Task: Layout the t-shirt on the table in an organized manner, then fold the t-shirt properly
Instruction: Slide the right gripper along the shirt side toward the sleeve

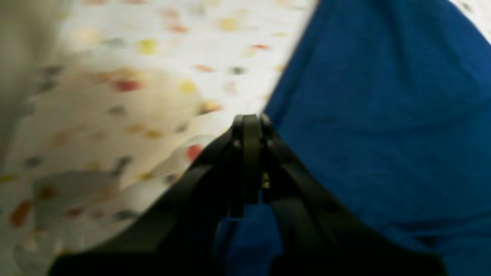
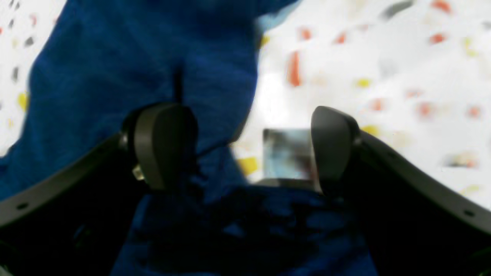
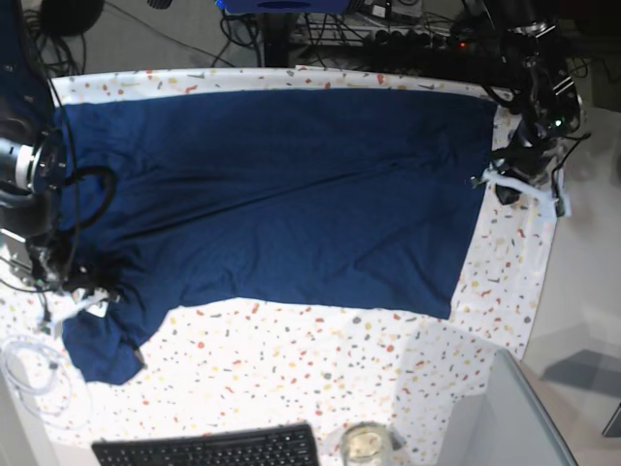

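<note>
Shirt: we see the navy t-shirt (image 3: 281, 184) spread wide over the speckled worktop (image 3: 320, 359), its body mostly flat, one sleeve (image 3: 102, 345) hanging bunched toward the near left corner in the base view.
Left claw: our left claw (image 1: 251, 120) is clenched, tips pressed together at the shirt's edge; whether any cloth is pinched we cannot tell.
Right claw: our right claw (image 2: 245, 145) stands released, jaws wide apart, one pad (image 2: 163, 143) over the blue cloth, the other over bare worktop.
Near edge: a black keyboard (image 3: 209, 449) and a glass jar (image 3: 364, 445) sit at the front; a grey surface (image 3: 495, 417) lies to the right.
Writing: we read no brand or label on the shirt.
</note>
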